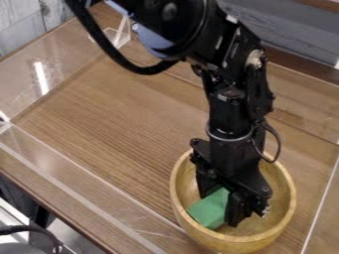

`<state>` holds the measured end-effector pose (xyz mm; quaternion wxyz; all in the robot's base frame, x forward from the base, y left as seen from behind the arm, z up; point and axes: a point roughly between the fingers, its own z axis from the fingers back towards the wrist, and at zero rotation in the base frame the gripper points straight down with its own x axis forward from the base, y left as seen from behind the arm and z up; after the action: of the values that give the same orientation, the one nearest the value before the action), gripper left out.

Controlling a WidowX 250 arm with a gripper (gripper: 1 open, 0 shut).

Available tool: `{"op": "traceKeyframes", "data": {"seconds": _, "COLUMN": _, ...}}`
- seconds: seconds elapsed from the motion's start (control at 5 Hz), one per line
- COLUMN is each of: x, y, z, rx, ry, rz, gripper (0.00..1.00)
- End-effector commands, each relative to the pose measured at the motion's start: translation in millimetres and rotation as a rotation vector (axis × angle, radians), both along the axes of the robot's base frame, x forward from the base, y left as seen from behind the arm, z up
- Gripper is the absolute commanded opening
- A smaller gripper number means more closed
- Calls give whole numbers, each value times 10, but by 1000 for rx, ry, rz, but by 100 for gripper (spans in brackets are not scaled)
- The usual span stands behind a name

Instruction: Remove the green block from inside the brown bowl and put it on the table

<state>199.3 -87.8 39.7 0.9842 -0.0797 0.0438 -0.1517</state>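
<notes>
The brown bowl (180, 190) sits on the table (106, 119) at the lower right of the camera view. Inside it the green block (208, 210) lies tilted, its upper end between the fingers of my gripper (225, 205). The black gripper points straight down into the bowl, and its jaws are closed on the sides of the block. The block's lower end is still close to the bowl's floor. The gripper body hides the far part of the bowl's inside.
Clear acrylic walls (54, 60) edge the table on the left and at the back. The black arm (212, 60) reaches down from the upper middle. Bare wood-grain tabletop stretches to the left of the bowl and behind it.
</notes>
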Motion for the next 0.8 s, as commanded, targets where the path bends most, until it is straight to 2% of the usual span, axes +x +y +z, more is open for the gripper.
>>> {"op": "traceKeyframes", "data": {"seconds": 0.0, "x": 93, "y": -4, "z": 199, "rx": -17, "ry": -51, "rz": 22, "gripper": 0}}
{"op": "traceKeyframes", "data": {"seconds": 0.4, "x": 106, "y": 44, "z": 401, "rx": -13, "ry": -55, "rz": 61, "gripper": 0}}
{"op": "traceKeyframes", "data": {"seconds": 0.6, "x": 138, "y": 105, "z": 627, "rx": -5, "ry": -66, "rz": 107, "gripper": 0}}
